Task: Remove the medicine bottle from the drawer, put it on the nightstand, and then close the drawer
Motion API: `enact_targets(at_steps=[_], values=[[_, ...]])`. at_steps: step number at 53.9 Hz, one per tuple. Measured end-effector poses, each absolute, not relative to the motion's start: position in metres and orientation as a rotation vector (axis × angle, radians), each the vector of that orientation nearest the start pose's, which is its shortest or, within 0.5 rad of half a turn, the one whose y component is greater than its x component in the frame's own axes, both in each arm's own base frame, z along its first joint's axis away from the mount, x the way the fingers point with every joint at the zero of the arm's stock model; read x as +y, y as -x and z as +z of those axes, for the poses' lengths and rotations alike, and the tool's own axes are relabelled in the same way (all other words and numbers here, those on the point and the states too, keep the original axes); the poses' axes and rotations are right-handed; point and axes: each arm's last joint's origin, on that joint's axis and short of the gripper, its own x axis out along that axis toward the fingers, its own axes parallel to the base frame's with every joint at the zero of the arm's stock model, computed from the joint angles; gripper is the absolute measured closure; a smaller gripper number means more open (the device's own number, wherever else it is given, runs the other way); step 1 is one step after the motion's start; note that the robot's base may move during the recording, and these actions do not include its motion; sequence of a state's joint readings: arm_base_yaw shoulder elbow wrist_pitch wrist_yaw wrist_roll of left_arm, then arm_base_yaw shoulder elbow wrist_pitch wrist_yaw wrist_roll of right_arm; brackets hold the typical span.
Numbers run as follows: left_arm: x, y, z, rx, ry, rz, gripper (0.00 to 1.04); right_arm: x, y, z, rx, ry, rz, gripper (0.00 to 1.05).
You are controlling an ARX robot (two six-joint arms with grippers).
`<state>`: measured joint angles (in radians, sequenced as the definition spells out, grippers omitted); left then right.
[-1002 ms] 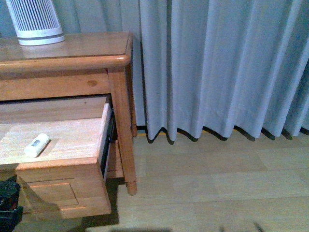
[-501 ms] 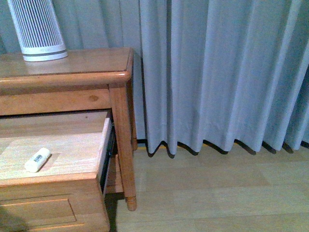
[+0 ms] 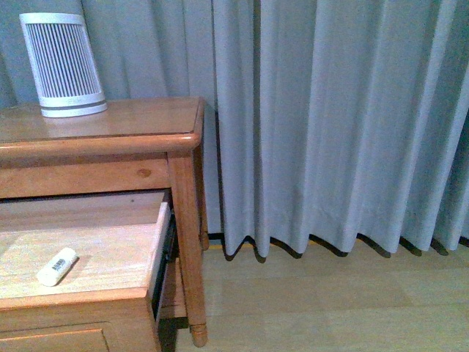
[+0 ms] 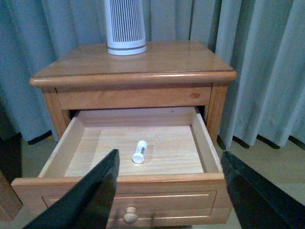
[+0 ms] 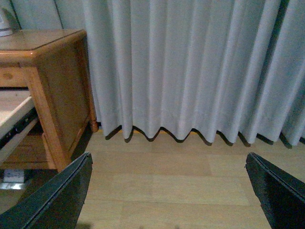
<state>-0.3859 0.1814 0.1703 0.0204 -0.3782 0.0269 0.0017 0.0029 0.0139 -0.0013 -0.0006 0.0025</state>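
The honey wood nightstand (image 3: 132, 121) stands at the left with its upper drawer (image 3: 110, 249) pulled open. The small white medicine bottle (image 3: 57, 266) lies on its side on the drawer's pale floor; it also shows in the left wrist view (image 4: 139, 151). There the drawer (image 4: 143, 183) shows its front panel and round knob (image 4: 130, 217). My left gripper (image 4: 169, 164) is open and empty, in front of the drawer's front and short of the bottle. My right gripper (image 5: 169, 164) is open and empty over the floor, to the right of the nightstand (image 5: 52, 71).
A large white slatted cone-shaped device (image 3: 64, 66) stands at the back of the nightstand top, also in the left wrist view (image 4: 125, 26). Grey curtains (image 3: 330, 125) hang behind and to the right. Pale wood floor (image 3: 330, 301) lies to the right of the nightstand.
The front view has tilted upward: the nightstand, drawer and bottle sit lower in the picture and the whole slatted device now shows. The bottle lies in the same spot in the drawer.
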Motion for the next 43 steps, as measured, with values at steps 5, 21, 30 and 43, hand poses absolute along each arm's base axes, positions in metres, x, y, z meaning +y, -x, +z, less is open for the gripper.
enact_targets(at_steps=[5, 21, 30, 43], values=[[-0.024, -0.098, 0.187, 0.011, -0.017, -0.019, 0.64, 0.0, -0.097, 0.168, -0.01, -0.003, 0.002, 0.07], [-0.012, -0.098, 0.18, -0.005, -0.004, -0.014, 1.02, 0.0, -0.097, 0.168, -0.01, -0.002, 0.002, 0.07], [-0.001, -0.097, 0.173, -0.01, -0.004, 0.004, 1.02, 0.0, -0.097, 0.168, -0.01, -0.002, 0.002, 0.07], [-0.001, -0.097, 0.166, -0.003, -0.005, -0.003, 1.02, 0.0, -0.097, 0.168, -0.01, -0.002, 0.002, 0.07]])
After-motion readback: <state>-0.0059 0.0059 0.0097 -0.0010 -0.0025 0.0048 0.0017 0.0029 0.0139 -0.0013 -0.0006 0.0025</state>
